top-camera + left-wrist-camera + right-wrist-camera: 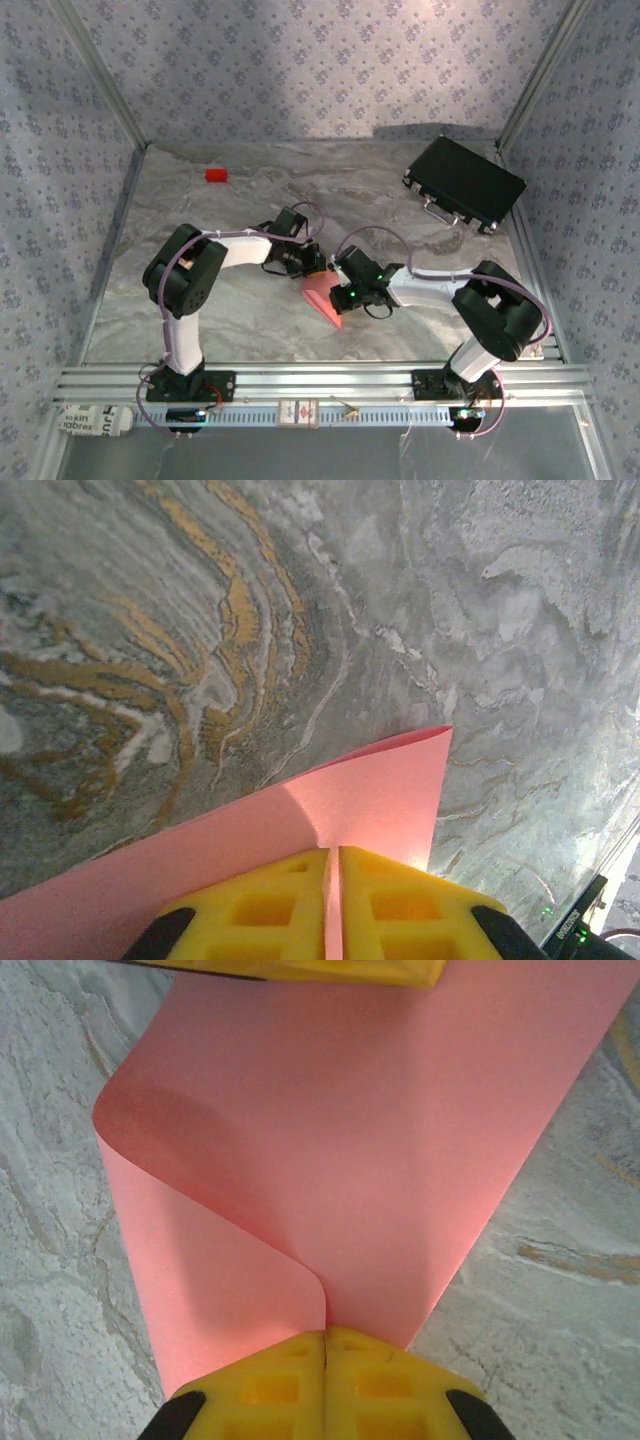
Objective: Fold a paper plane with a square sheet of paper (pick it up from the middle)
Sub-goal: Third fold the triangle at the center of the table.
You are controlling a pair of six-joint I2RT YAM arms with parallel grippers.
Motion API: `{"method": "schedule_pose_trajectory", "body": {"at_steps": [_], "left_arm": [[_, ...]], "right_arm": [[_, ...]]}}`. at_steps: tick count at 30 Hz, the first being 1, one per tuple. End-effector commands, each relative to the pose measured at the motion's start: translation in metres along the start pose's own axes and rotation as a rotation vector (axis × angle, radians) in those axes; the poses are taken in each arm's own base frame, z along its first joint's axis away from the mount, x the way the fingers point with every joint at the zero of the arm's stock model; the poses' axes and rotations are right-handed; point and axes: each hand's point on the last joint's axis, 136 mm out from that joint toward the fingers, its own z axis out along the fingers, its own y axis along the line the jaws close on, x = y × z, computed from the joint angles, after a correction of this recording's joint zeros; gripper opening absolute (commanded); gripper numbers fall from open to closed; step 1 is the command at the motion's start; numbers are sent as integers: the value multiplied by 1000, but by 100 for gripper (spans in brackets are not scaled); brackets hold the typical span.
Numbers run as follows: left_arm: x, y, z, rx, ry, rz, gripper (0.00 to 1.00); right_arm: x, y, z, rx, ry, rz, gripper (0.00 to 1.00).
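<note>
The salmon-pink sheet of paper [322, 296] lies under both grippers near the table's middle, bowed rather than flat. My left gripper [312, 264] is opening slightly at its far edge; in the left wrist view the yellow fingers [260, 905] have the paper [340, 810] loosely between them. My right gripper [340, 280] is shut on the opposite side; in the right wrist view its yellow fingers [390, 1380] clamp the sheet [340, 1130], which curls over on the left. The left gripper's yellow pad [300, 968] shows at that view's top edge. No finished plane shape is visible.
A small red block [217, 175] lies at the back left. A black rectangular case [464, 183] sits at the back right. The marbled table [200, 330] is ringed by patterned walls, with an aluminium rail [320, 380] along the near edge.
</note>
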Motion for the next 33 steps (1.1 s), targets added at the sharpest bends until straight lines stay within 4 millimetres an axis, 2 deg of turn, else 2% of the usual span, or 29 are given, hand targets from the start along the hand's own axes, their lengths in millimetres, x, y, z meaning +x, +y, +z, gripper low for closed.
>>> {"method": "schedule_pose_trajectory", "body": {"at_steps": [1,12,16,18,20,22,27,33], "left_arm": [[2,3,-9,-51,8,2,13],[-19,-22,-33,-64,-58,54,28],[-18,-27,-50,-58,-108,45,27],[-15,-27,-58,-34,-148,21,20],[-10,-30,-66,17,-184,-7,8],[-1,-33,-71,77,-205,-36,2],[26,-44,-71,215,-225,-84,0],[58,-38,-49,231,-179,-110,0]], "right_arm": [[22,-17,10,65,63,20,0],[24,-18,10,48,57,34,0],[22,-16,9,38,46,46,0],[21,-17,9,38,44,58,0],[21,-18,8,41,43,73,0],[21,-20,9,44,38,86,0],[20,-24,8,48,31,114,0],[18,-26,7,49,26,129,0]]}}
